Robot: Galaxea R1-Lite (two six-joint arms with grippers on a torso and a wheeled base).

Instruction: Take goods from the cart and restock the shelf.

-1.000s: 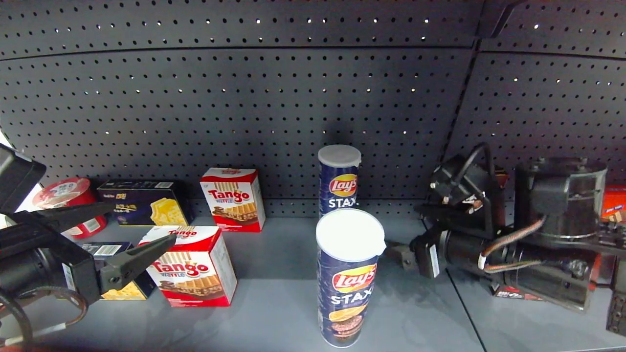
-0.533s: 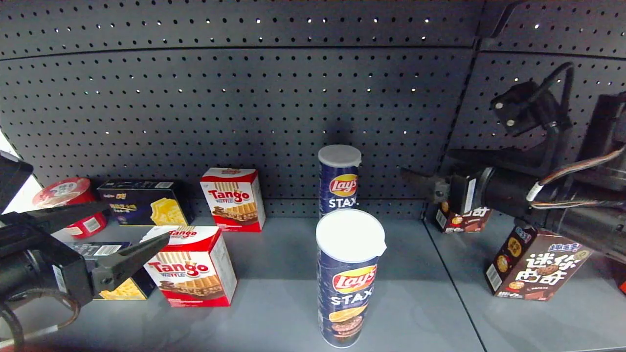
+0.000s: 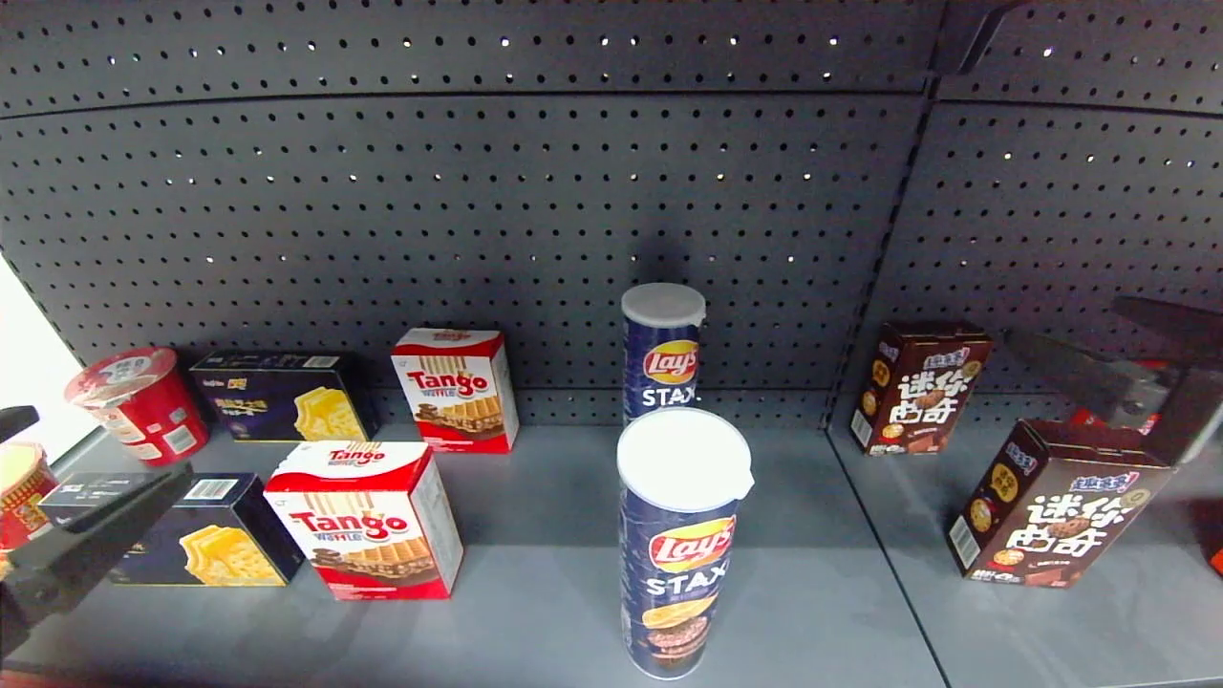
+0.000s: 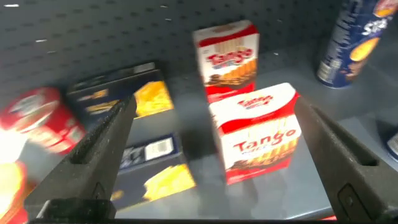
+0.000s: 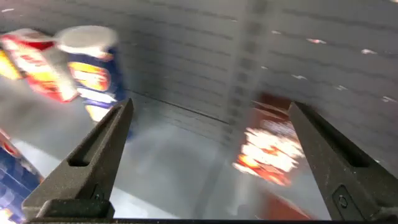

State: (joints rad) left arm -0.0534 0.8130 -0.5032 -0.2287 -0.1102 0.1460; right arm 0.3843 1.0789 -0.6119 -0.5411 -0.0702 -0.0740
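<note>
On grey metal shelf (image 3: 535, 573): tall cylindrical chip cans (image 3: 678, 535) centre, cardboard wafer boxes (image 3: 368, 521) left, brown boxes (image 3: 1051, 506) right. Jaws wide, empty: left gripper (image 4: 214, 106), right gripper (image 5: 210, 106).

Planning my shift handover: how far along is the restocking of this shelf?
Done: on the shelf, a front chip can, front wafer box and front brown box each stand before a matching one. In hand: nothing; left gripper and right gripper are open and empty. Left: probably another fetch; remaining stock cannot be told.
</note>
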